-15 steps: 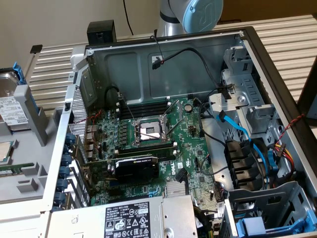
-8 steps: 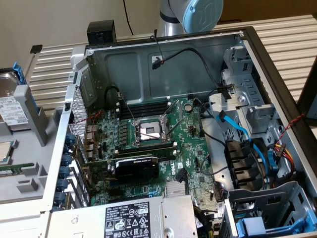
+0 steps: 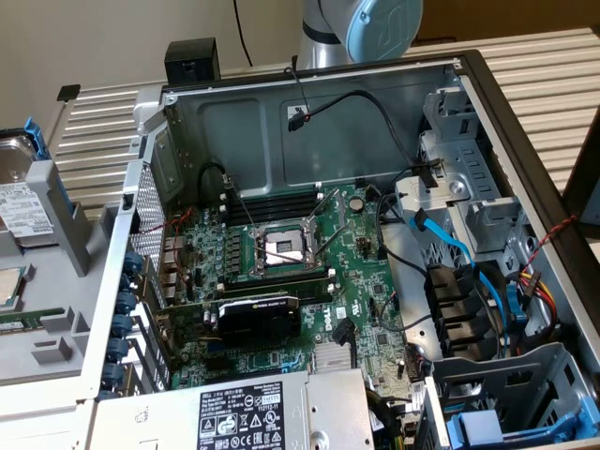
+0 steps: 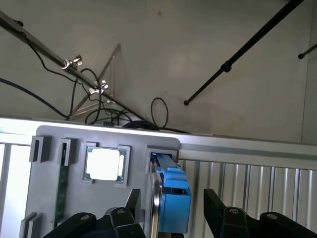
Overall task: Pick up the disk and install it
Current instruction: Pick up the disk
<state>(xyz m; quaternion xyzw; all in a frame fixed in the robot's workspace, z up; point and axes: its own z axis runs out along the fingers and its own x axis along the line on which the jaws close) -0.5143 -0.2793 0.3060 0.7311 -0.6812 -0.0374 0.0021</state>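
No word or number can be made out with certainty. A black-and-white sticker [image 3: 246, 412] on the power-supply box [image 3: 323, 408] is covered with rows of small print and with round and square approval marks, all too small to be read. A white label [image 3: 23, 214] on the disk [image 3: 17, 164] is crossed by lines of print that cannot be deciphered. A pale lettered strip is seen on the graphics card [image 3: 258, 319], likewise illegible
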